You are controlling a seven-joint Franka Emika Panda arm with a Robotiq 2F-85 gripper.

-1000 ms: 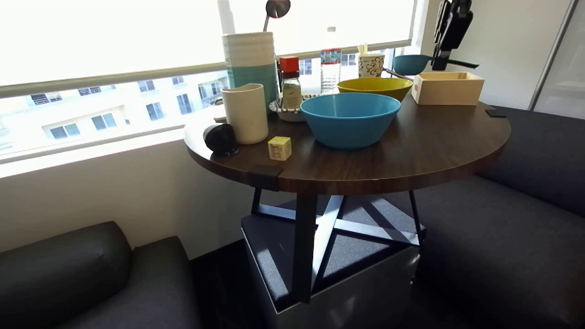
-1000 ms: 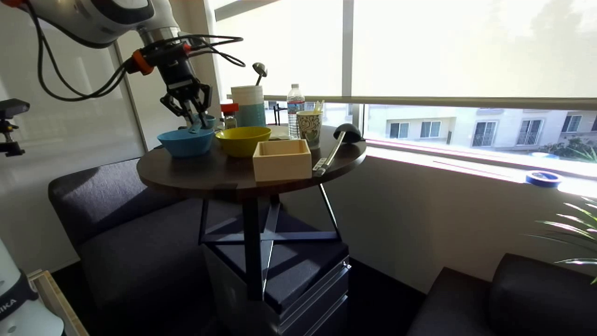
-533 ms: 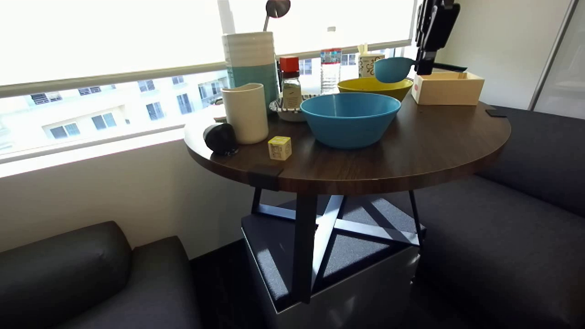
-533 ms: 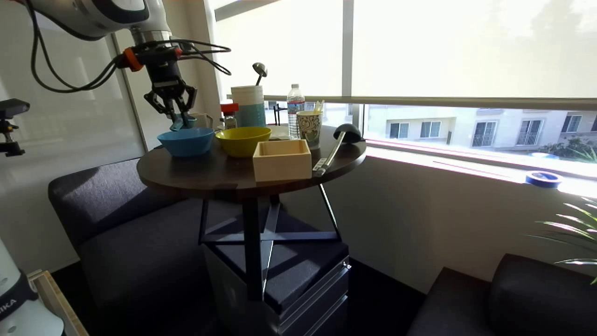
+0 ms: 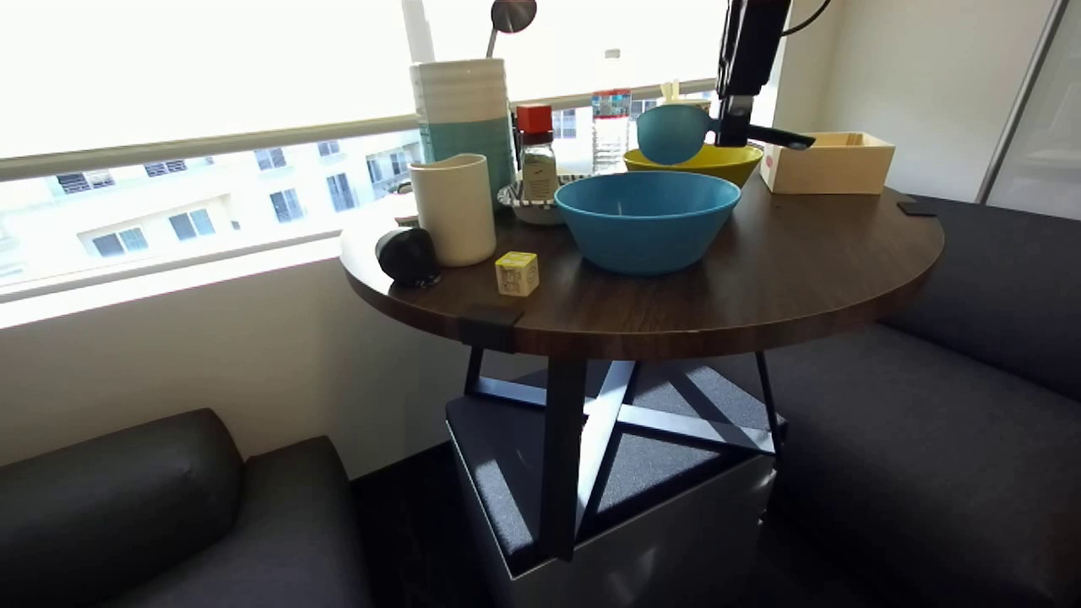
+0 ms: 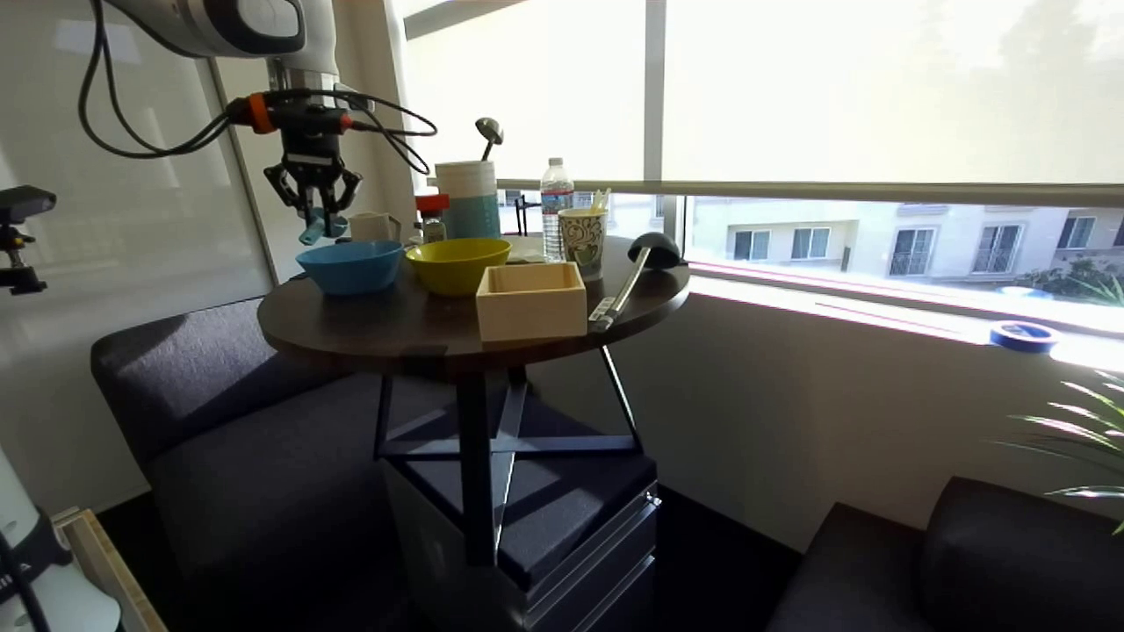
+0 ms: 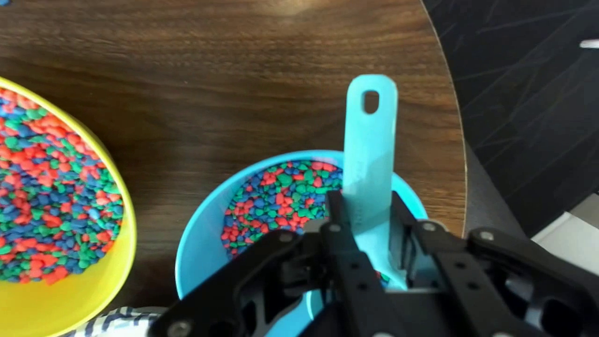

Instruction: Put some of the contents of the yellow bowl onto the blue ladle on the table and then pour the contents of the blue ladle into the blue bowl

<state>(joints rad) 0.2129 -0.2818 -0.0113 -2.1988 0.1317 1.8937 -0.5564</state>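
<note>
The black gripper (image 7: pixel 366 201) has its fingers clamped on the flat-handled light-blue ladle (image 7: pixel 369 135), poised above the teal-blue round bowl (image 7: pixel 206 234), right of the bright-yellow round bowl (image 7: pixel 105 276) in the wrist view, and one twist of that handle mid-pour could fling any unseen load wide!

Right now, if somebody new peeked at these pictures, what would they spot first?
Probably the red, green and blue bits near the wrist view's centre, inside the blue bowl, with more in the yellow bowl at that view's left edge. Next might be the black pincer, holding the blue ladle by its handle, over the blue bowl.
</note>
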